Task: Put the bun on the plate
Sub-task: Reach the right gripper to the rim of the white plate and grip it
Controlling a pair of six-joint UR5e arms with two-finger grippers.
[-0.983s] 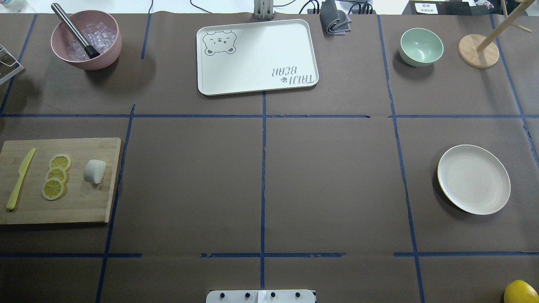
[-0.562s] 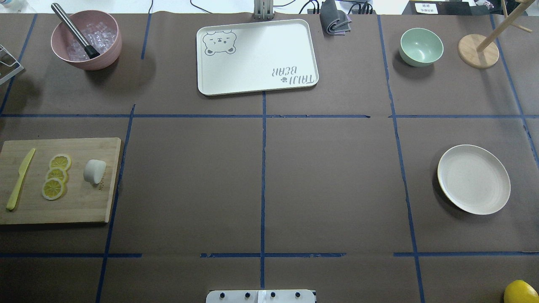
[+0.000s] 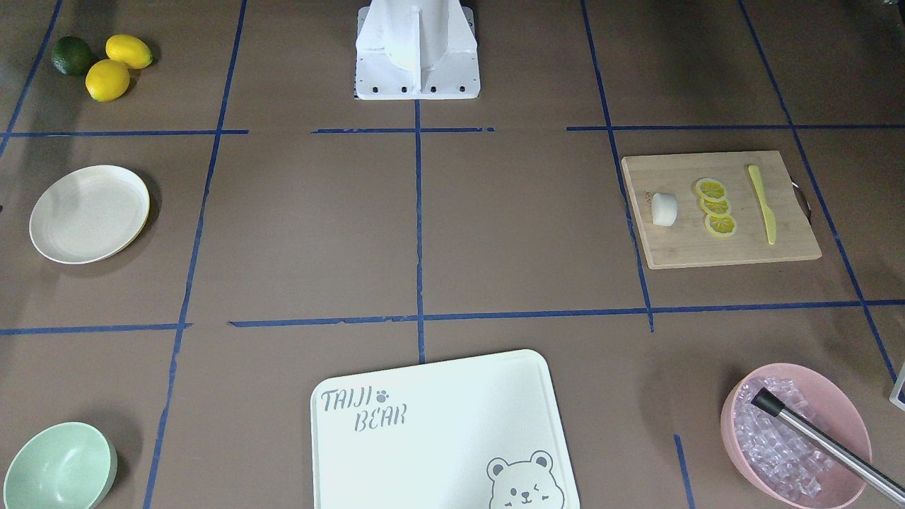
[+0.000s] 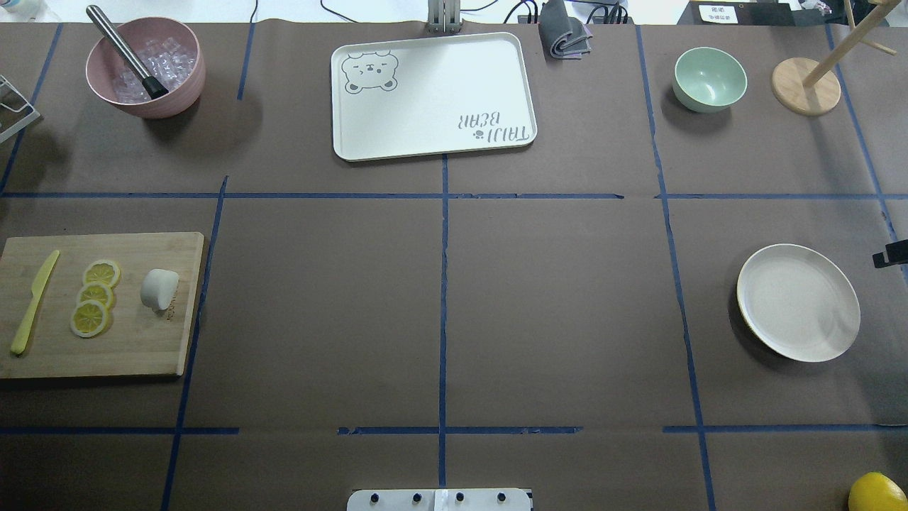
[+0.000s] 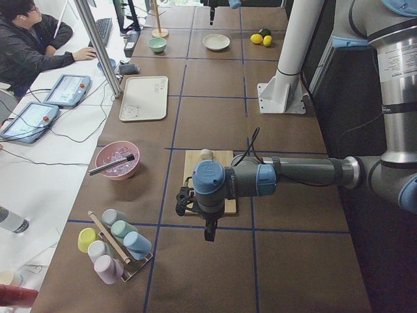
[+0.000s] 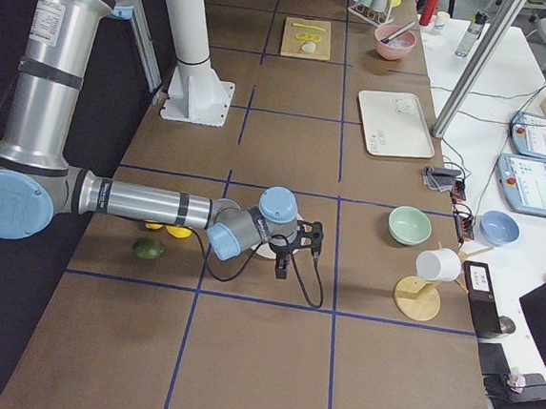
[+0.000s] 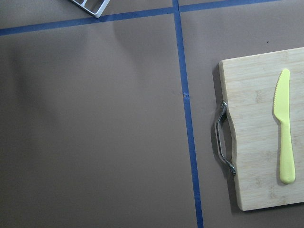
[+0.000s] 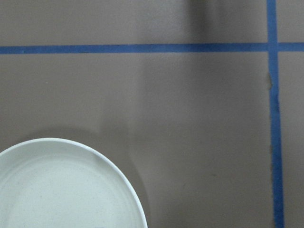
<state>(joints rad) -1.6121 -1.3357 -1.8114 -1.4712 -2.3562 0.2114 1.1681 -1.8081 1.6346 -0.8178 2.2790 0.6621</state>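
at the table's left end the left tool (image 5: 209, 235) hangs from its arm above the surface, fingers pointing down. it shows only in the side view, so i cannot tell whether it is open or closed. its wrist camera looks down on the metal-handled end of a wooden cutting board (image 4: 135, 341), which lies along the left edge. on the board, from the left, lie a yellow plastic knife (image 4: 34, 301), three overlapping lemon slices (image 4: 94, 297) and the bun (image 4: 159, 289), white and stubby. the bun rests on the board's right part, just beside the slices and touching nothing else.

in the far left corner stands a pink bowl (image 4: 181, 99) full of ice cubes (image 4: 167, 57), with a metal rod (image 4: 124, 50) leaning in it. at the middle of the far edge lies a white bear-printed board (image 4: 433, 92), with a folded grey cloth (image 4: 564, 35) beside its right corner. further right along the far edge sit a mint-green bowl (image 4: 709, 78) and a wooden stand (image 4: 806, 85).

the plate (image 4: 798, 303) lies bare near the right edge, well apart from the bun, with the whole width of the table between them. the right tool (image 6: 284, 265) hangs above the table close to the plate. only a dark sliver of it shows from overhead, and i cannot tell how its fingers stand. a lemon (image 4: 877, 492) sits in the near right corner.
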